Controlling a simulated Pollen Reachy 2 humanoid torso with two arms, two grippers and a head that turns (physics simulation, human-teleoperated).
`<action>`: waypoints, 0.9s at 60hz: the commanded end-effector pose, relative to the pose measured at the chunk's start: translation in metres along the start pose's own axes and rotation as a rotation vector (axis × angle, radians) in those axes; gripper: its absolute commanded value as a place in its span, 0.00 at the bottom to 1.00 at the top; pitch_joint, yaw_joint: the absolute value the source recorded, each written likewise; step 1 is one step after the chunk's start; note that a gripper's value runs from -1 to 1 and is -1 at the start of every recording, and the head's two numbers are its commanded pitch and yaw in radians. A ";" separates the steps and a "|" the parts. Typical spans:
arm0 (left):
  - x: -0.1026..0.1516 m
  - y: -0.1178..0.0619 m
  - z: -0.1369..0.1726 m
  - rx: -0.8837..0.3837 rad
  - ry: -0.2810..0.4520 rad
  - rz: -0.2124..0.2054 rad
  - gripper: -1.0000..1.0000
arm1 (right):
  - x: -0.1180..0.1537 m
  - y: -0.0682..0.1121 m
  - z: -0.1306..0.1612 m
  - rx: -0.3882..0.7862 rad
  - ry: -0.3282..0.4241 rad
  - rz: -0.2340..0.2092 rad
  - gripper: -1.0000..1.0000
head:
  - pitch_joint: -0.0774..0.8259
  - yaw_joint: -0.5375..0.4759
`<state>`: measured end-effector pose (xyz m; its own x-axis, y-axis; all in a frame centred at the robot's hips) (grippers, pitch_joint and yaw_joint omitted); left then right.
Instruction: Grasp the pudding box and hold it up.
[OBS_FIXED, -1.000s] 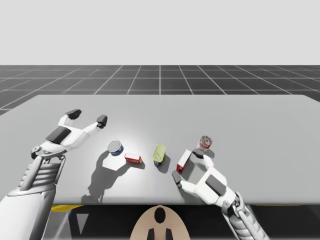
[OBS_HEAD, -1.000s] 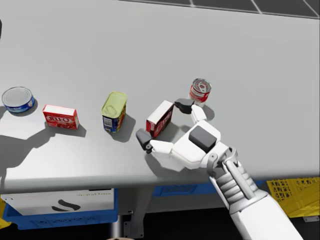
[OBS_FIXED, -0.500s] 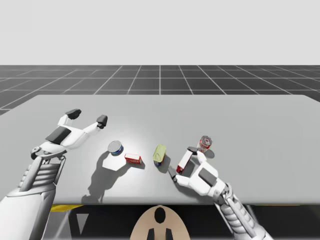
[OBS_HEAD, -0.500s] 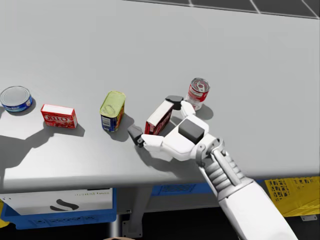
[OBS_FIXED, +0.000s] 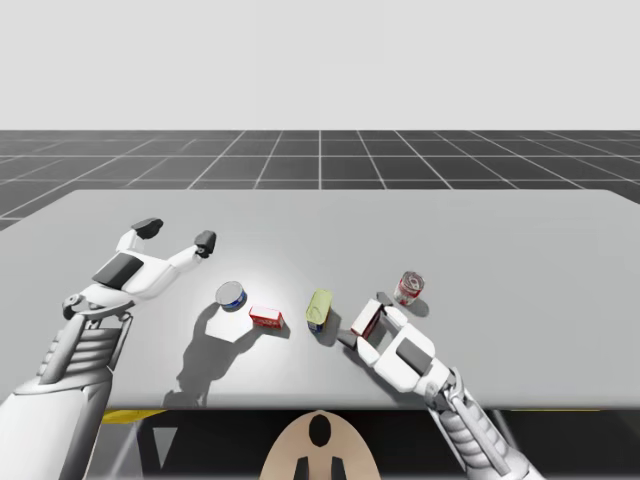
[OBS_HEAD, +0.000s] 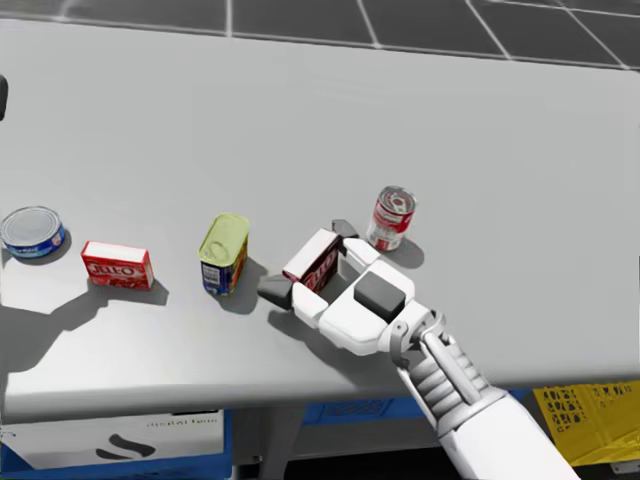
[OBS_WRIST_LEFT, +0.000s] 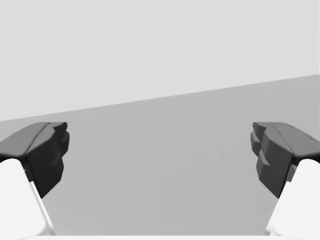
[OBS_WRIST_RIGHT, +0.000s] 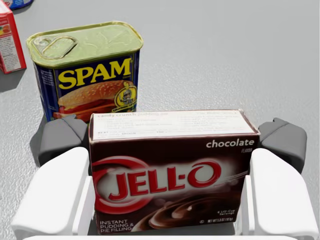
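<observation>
The pudding box (OBS_FIXED: 366, 320) (OBS_HEAD: 313, 262) is dark brown with a red logo and rests on the grey table near its front edge. My right gripper (OBS_FIXED: 365, 320) (OBS_HEAD: 309, 260) straddles it lengthwise. In the right wrist view the box (OBS_WRIST_RIGHT: 172, 170) sits between the fingers, and both touch its short ends, so my right gripper (OBS_WRIST_RIGHT: 172, 137) is shut on it. My left gripper (OBS_FIXED: 177, 234) (OBS_WRIST_LEFT: 160, 155) hovers open above the table's left side with nothing between its fingers.
A blue tin with a green lid (OBS_FIXED: 319, 309) (OBS_HEAD: 224, 252) (OBS_WRIST_RIGHT: 85, 70) stands just beyond the box. A red and white can (OBS_FIXED: 409, 287) (OBS_HEAD: 393, 217) stands close on the other side. A small red box (OBS_FIXED: 266, 317) and a flat blue can (OBS_FIXED: 231, 295) lie further left.
My right gripper has slid forward around the pudding box and its fingers have closed in on the box's ends. My head has turned. The left arm has stayed still.
</observation>
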<state>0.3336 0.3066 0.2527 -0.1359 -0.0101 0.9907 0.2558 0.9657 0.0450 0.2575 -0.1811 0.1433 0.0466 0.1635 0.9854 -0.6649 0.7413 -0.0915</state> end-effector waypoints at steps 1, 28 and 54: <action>0.000 -0.001 0.000 0.001 0.001 -0.002 0.00 | -0.005 -0.001 0.003 0.001 0.014 0.000 1.00 | 0.78 0.34; -0.002 -0.001 0.001 0.005 0.008 0.005 0.00 | 0.009 0.005 0.006 -0.011 -0.041 0.031 1.00 | 0.45 0.31; 0.000 0.002 0.000 0.014 0.001 0.014 0.00 | 0.152 0.007 0.024 -0.122 -0.379 0.216 1.00 | 0.44 0.31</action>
<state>0.3339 0.3074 0.2516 -0.1297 -0.0009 0.9916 0.2474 0.9683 0.0332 0.2404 -0.1713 0.2388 -0.2064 0.1360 0.9690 -0.6081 0.7580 -0.2359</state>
